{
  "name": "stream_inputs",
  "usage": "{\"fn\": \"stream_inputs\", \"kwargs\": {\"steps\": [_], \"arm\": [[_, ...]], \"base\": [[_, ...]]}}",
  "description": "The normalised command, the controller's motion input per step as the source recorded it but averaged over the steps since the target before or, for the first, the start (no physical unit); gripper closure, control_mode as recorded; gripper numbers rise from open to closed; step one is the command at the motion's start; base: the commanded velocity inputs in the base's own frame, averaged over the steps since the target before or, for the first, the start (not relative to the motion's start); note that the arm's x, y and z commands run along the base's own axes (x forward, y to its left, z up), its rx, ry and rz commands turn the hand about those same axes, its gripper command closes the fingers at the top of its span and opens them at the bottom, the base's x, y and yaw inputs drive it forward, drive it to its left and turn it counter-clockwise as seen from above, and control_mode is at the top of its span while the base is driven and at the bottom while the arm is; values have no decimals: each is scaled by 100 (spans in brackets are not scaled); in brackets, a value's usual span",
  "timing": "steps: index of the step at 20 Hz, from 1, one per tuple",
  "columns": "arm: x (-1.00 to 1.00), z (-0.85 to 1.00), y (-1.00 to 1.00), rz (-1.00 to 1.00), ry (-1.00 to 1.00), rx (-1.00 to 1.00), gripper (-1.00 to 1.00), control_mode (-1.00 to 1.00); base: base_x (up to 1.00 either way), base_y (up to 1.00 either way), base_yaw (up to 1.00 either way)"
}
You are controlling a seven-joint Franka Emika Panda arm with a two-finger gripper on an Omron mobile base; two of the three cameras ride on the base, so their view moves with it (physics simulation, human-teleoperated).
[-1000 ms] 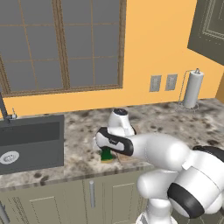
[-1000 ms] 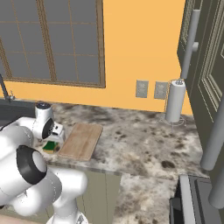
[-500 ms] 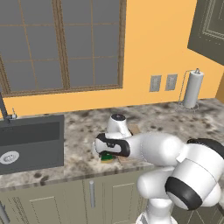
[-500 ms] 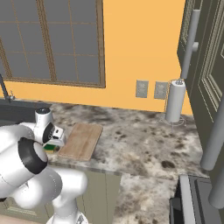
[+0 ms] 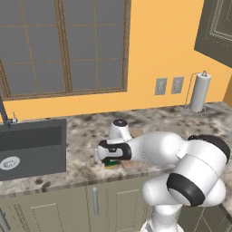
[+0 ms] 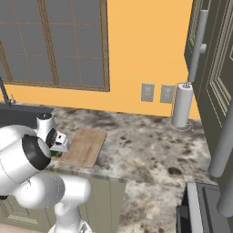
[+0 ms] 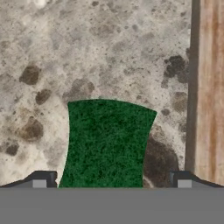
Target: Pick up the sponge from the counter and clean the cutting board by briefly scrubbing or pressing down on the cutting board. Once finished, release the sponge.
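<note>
Straddling the small dark-green-topped sponge [image 7: 106, 142] near the speckled stone tabletop's [image 7: 65, 52] front edge, the open pincer [image 7: 111, 181] may nudge it against the light-brown wooden cutting board [image 7: 210, 87] if closing off-centre

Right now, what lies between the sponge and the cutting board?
Nothing but a bare strip of counter. In the hand view the sponge sits apart from the board, with speckled stone between them.

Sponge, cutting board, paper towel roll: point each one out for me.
sponge [image 7: 107, 144], hand view, middle of its green top.
cutting board [image 6: 84, 146], right base view, centre of the wooden face.
paper towel roll [image 5: 198, 93], left base view, middle of the white roll.
</note>
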Motion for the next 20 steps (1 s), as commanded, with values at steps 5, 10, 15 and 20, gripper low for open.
{"fn": "stream_inputs", "kwargs": {"steps": [5, 10, 15, 20], "arm": [[13, -6, 7, 0, 0, 0, -100, -100], [4, -8, 5, 0, 0, 0, -100, -100], [0, -3, 0, 0, 0, 0, -100, -100], [0, 0, 0, 0, 0, 0, 100, -100]], "base": [[0, 0, 0], [0, 0, 0], [0, 0, 0], [0, 0, 0]]}}
